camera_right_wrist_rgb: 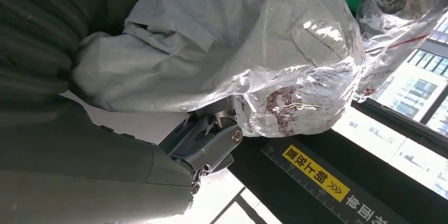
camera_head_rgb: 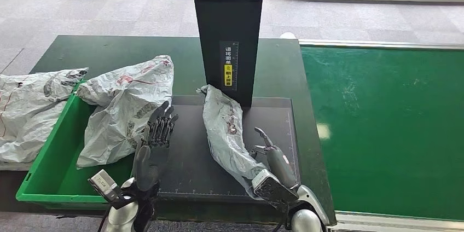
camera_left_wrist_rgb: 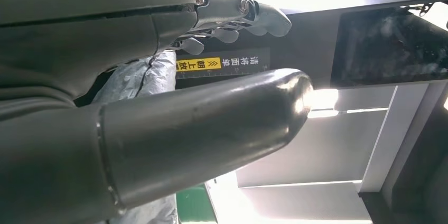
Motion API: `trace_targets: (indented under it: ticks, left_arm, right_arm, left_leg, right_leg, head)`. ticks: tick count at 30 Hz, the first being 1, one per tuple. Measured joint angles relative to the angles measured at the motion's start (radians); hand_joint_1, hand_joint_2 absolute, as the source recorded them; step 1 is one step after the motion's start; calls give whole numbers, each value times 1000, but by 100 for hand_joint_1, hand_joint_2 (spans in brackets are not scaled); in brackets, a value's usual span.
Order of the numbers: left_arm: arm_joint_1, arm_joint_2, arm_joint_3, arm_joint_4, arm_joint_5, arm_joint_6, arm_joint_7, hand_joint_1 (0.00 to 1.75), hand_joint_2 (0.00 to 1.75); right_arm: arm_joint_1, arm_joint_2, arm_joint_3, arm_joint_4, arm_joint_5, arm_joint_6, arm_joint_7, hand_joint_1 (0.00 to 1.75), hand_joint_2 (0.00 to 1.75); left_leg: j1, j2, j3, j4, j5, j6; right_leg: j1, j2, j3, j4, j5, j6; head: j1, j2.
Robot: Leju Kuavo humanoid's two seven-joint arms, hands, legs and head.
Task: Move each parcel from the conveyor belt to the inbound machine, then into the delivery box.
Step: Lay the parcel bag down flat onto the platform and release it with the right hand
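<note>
A long grey parcel [camera_head_rgb: 224, 125] lies on the black platform [camera_head_rgb: 189, 161] of the inbound machine, running from the post [camera_head_rgb: 227, 24] toward me. My right hand [camera_head_rgb: 273, 161] rests against its near end, which sits between thumb and fingers. The right wrist view has the parcel [camera_right_wrist_rgb: 238, 49] bulging over my right hand [camera_right_wrist_rgb: 201, 145] and hiding the thumb. My left hand [camera_head_rgb: 156, 133] hovers over the platform's left edge with fingers straight and apart, beside a bigger crumpled parcel [camera_head_rgb: 128, 100]. My left hand [camera_left_wrist_rgb: 211, 113] holds nothing in the left wrist view.
The bigger parcel drapes over the rim of the green delivery box [camera_head_rgb: 52, 161] at the left. Another grey parcel [camera_head_rgb: 27, 106] lies beyond the box's far left side. The green conveyor belt [camera_head_rgb: 383, 128] stretches along the right. A yellow label [camera_head_rgb: 228, 76] marks the post.
</note>
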Motion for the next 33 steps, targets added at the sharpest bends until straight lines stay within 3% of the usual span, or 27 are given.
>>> trace_targets:
  ticks: [21,25,33]
  left_arm:
    - [-13,0,0,1,0,0,2,0,0]
    - [-10,0,0,1,3,0,2,0,0]
    - [5,0,0,-9,14,0,0,0,0]
  right_arm:
    - [36,17,-51,-51,-72,1,-43,0,175]
    - [38,17,-53,-53,-81,4,-51,0,0]
    - [39,17,-55,-55,-50,-10,-51,0,0]
  left_leg:
    - [0,0,0,0,0,0]
    - [0,0,0,0,0,0]
    - [0,0,0,0,0,0]
  right_leg:
    - [0,0,0,0,0,0]
    - [0,0,0,0,0,0]
    - [0,0,0,0,0,0]
  head:
    - [0,0]
    - [0,0]
    - [0,0]
